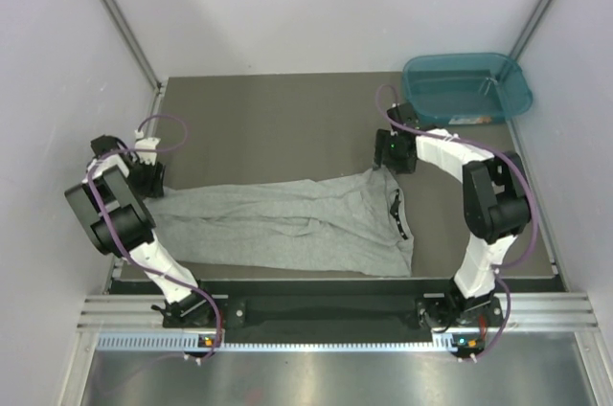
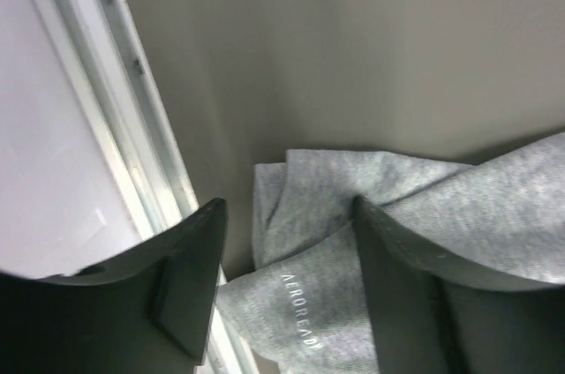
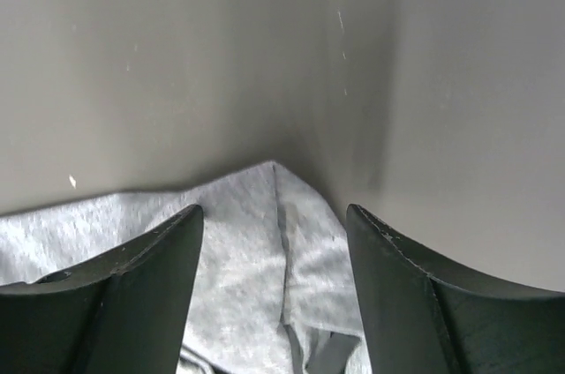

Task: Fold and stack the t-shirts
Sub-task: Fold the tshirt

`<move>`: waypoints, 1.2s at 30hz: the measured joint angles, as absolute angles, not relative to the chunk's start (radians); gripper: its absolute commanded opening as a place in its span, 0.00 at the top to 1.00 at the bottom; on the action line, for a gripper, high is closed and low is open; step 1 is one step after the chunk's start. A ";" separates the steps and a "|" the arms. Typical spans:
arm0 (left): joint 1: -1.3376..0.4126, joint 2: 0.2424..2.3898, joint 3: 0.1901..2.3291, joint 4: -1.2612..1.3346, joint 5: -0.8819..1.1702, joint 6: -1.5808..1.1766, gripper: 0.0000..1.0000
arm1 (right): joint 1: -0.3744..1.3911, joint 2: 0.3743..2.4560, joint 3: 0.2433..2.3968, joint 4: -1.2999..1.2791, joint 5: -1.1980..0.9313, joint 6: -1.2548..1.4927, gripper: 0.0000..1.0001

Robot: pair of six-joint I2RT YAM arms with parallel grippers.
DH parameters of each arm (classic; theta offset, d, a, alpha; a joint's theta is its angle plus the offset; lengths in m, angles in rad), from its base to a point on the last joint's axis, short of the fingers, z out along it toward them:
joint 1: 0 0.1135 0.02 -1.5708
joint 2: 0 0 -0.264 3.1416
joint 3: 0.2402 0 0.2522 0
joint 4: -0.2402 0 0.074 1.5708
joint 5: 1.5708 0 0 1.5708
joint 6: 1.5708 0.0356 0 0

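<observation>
Partly done: shirt (image 1: 287,224) folded lengthwise into a long strip on bench (image 1: 268,119), nothing stacked; my left end effector (image 2: 287,215) and right end effector (image 3: 274,215) sit released astride its two ends.

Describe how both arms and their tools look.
The left arm and right arm have white links, bulky black joint housings and a purple cable looped along each. The left tool and right tool are matte black, with two broad tapered fingers.
</observation>
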State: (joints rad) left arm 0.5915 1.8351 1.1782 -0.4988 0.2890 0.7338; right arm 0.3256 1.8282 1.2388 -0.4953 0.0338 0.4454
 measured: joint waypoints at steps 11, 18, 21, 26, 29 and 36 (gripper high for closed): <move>0.595 1.812 1.136 -0.495 0.358 0.728 0.81 | 0.324 1.888 1.243 -0.456 -0.020 0.445 0.99; 0.613 1.797 1.118 -0.517 0.403 0.768 1.00 | 0.317 2.011 1.404 -0.480 -0.086 0.477 1.00; 0.622 1.784 1.108 -0.554 0.409 0.789 1.00 | 0.317 2.128 1.569 -0.474 -0.103 0.493 1.00; 0.628 1.780 1.108 -0.635 0.452 0.805 1.00 | 0.308 2.349 1.907 -0.466 -0.123 0.536 1.00; 0.620 1.777 1.103 -0.703 0.485 0.811 1.00 | 0.300 2.490 2.119 -0.448 -0.136 0.561 1.00; 0.602 1.762 1.065 -0.819 0.542 0.843 1.00 | 0.279 2.647 2.312 -0.332 -0.163 0.723 0.99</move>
State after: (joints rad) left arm 0.6022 1.7622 1.0649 -0.8192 0.5415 0.8433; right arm 0.2787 2.6472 2.3119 -0.3325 -0.1627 0.7235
